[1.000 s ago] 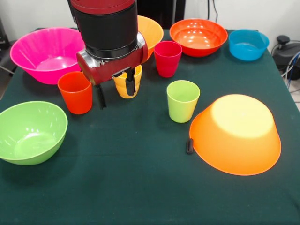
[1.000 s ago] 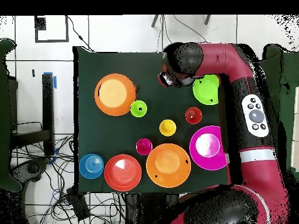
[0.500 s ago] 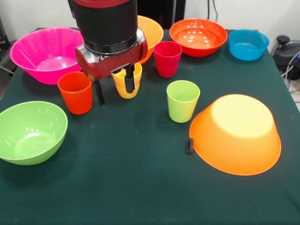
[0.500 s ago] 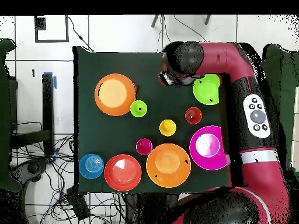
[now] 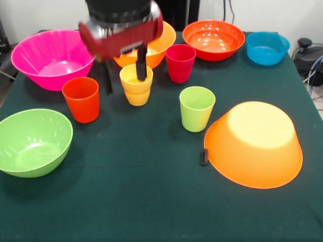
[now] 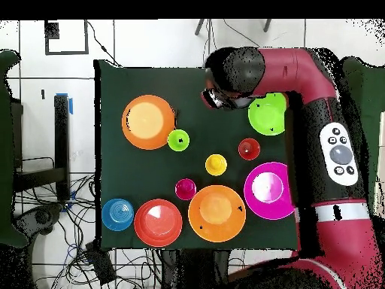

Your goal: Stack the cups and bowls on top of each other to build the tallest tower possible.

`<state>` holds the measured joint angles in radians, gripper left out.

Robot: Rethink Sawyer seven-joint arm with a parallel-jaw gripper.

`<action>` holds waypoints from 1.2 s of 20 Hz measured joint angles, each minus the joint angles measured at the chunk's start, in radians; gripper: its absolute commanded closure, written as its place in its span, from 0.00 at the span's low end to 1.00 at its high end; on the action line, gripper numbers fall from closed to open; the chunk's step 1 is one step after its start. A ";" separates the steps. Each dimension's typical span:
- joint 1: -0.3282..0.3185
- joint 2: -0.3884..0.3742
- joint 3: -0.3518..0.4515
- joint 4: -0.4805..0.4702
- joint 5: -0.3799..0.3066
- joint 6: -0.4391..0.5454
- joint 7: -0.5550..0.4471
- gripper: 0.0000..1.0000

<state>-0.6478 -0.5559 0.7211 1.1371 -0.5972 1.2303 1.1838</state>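
My gripper (image 5: 124,70) hangs open and empty above the table, and its two black fingers (image 5: 142,64) stand wide apart. From the front, one finger crosses the rim of the yellow cup (image 5: 136,84). From overhead, the gripper (image 6: 216,98) is well away from that yellow cup (image 6: 216,164), beside the lime green bowl (image 6: 269,114). The orange-red cup (image 5: 81,99), crimson cup (image 5: 180,62) and lime green cup (image 5: 196,108) stand upright and apart. One large orange bowl (image 5: 255,143) lies upside down. The pink bowl (image 5: 50,58), second orange bowl (image 5: 160,36), red-orange bowl (image 5: 213,39), blue bowl (image 5: 267,47) and lime green bowl (image 5: 33,141) sit upright.
A small black object (image 5: 204,157) lies against the upturned orange bowl's rim. Cables and a black device (image 5: 309,55) sit past the table's right edge. The arm (image 6: 323,113) reaches along one side of the table over the lime green bowl.
The gripper has risen, still open, so the yellow cup shows almost whole in the front view. No cup or bowl has moved.
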 measured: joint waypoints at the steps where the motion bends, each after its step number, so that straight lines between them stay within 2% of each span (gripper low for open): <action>1: 0.001 -0.027 -0.003 0.016 0.020 0.000 0.000 0.00; 4: 0.004 -0.085 -0.015 0.051 0.065 0.000 0.001 0.00; 5: 0.010 -0.139 -0.031 0.080 0.107 0.002 0.006 0.00; 8: 0.017 -0.184 -0.043 0.100 0.142 0.007 0.017 0.00; 9: 0.024 -0.233 -0.057 0.122 0.181 0.014 0.036 0.00; 16: 0.039 -0.376 -0.107 0.197 0.299 0.018 0.126 0.00; 18: 0.044 -0.437 -0.141 0.243 0.348 0.014 0.188 0.00; 22: 0.051 -0.502 -0.188 0.303 0.394 -0.010 0.275 0.00; 24: 0.059 -0.551 -0.229 0.354 0.421 -0.047 0.355 0.00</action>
<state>-0.5886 -1.1068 0.4926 1.4915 -0.1759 1.1830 1.5390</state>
